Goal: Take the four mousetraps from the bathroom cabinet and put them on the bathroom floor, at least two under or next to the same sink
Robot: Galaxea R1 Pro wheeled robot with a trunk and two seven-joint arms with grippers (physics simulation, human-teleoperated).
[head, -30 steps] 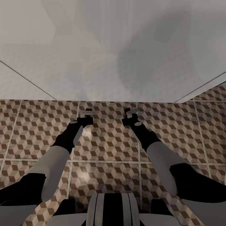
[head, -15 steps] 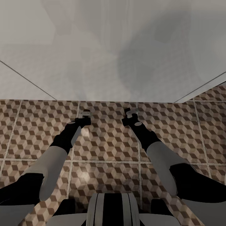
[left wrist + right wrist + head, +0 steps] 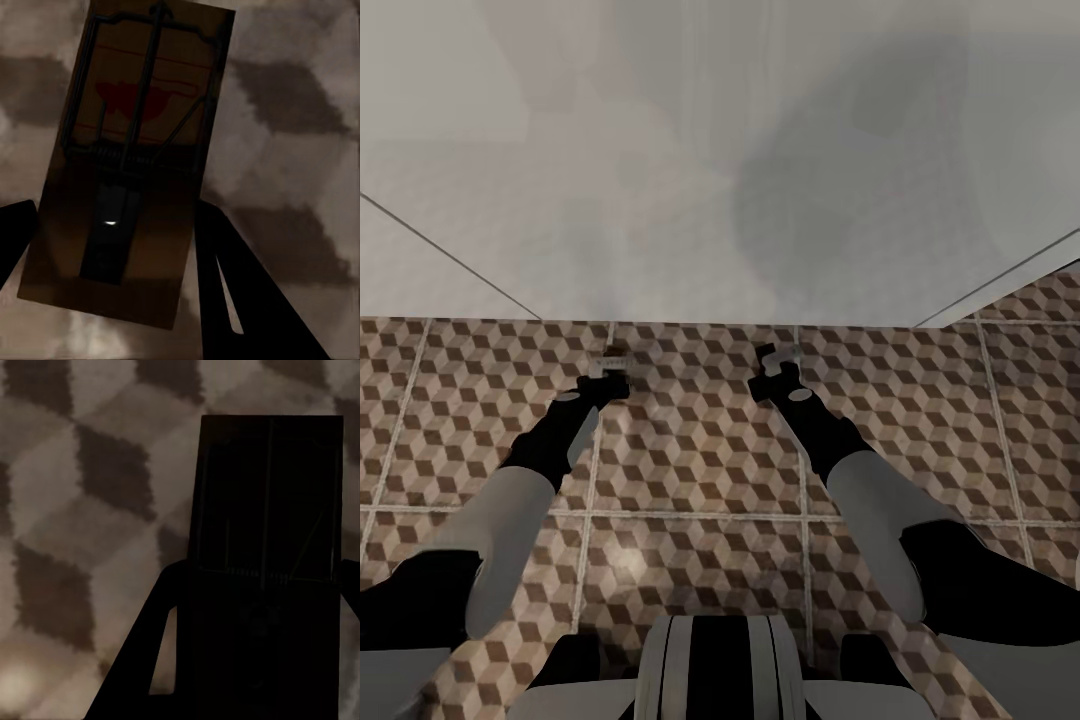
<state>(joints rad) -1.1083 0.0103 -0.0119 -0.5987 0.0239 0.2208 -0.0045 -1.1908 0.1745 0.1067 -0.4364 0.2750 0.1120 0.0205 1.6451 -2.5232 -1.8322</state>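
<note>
Both of my grippers hang low over the cube-patterned bathroom floor (image 3: 700, 470), just in front of a big white flat-fronted body (image 3: 720, 200) that looks like the sink. My left gripper (image 3: 612, 364) is shut on a mousetrap (image 3: 135, 165), a brown board with a red mark and dark wire. It sits between the two dark fingers (image 3: 225, 285). My right gripper (image 3: 775, 360) is shut on a second mousetrap (image 3: 266, 570), which looks dark in shadow. The cabinet is out of view.
The white body's lower edge runs across the head view at about mid height. A strip of tiled floor (image 3: 1030, 300) shows past its right side. Pale grout lines cross the floor around my arms and base (image 3: 715, 670).
My left arm has swung a little to the left, carrying its mousetrap with it. The right arm and the camera have stayed put.
</note>
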